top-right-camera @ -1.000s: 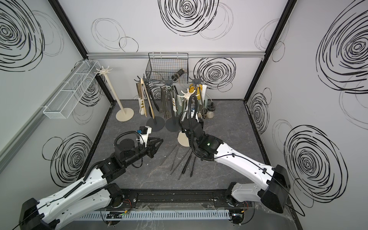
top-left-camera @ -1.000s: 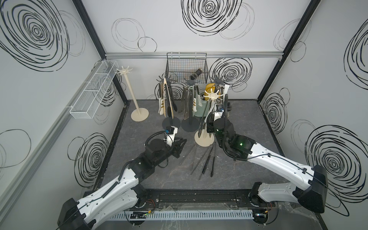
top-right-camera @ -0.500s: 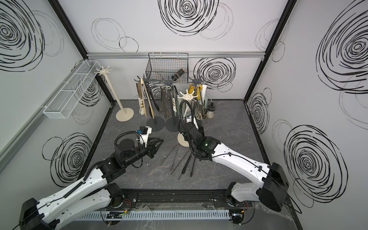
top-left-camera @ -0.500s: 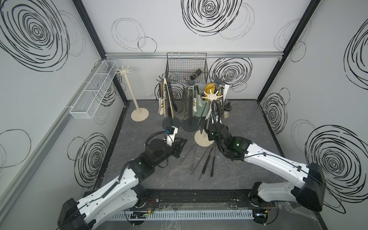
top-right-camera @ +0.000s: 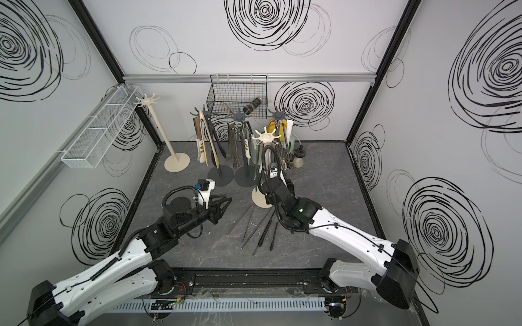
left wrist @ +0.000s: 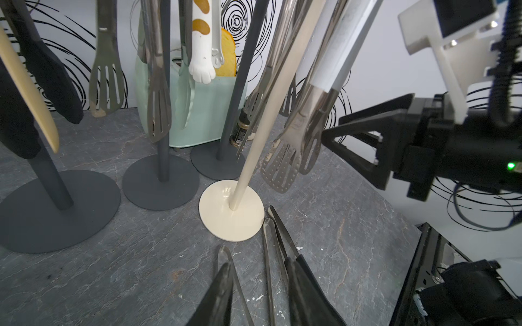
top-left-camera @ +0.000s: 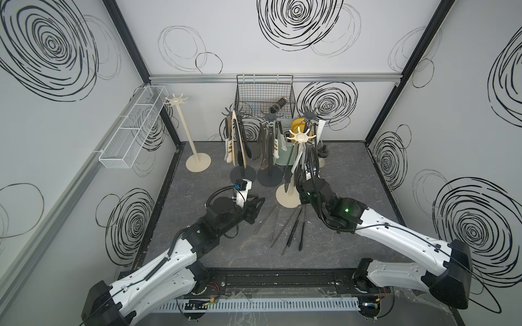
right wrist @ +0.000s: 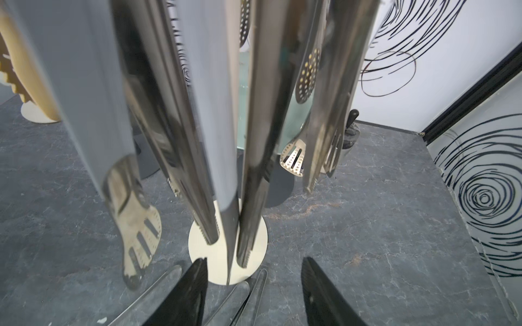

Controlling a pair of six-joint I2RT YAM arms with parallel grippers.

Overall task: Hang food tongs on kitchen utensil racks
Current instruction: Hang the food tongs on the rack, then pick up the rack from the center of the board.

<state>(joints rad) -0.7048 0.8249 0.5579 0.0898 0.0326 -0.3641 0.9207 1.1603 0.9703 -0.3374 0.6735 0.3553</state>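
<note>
Five kitchen utensil racks stand at the back. The far-left cream rack [top-left-camera: 180, 100] is bare. Three dark grey racks [top-left-camera: 270, 116] carry hanging food tongs [top-left-camera: 236, 141]. The nearer cream rack [top-left-camera: 300, 137] [top-right-camera: 265, 137] also holds steel tongs [right wrist: 254, 141] [left wrist: 296, 146]. Several more tongs [top-left-camera: 293, 228] [top-right-camera: 262, 228] lie on the floor in front of it. My right gripper [right wrist: 254, 271] [left wrist: 332, 127] is open, low beside that rack's hanging tongs, holding nothing. My left gripper [left wrist: 258, 271] [top-left-camera: 258, 201] hovers open over the ends of the floor tongs [left wrist: 271, 254].
A black wire basket [top-left-camera: 264, 96] with a jar hangs on the back wall, and a white mesh shelf [top-left-camera: 132, 132] on the left wall. A pale green container [left wrist: 197, 113] and small jars [top-left-camera: 322, 152] stand behind the racks. The racks' round bases [left wrist: 231, 214] crowd the middle floor.
My right gripper opened, let go of the steel tongs on the near cream rack, and dropped lower. The left jaws widened slightly; the arm stayed put.
</note>
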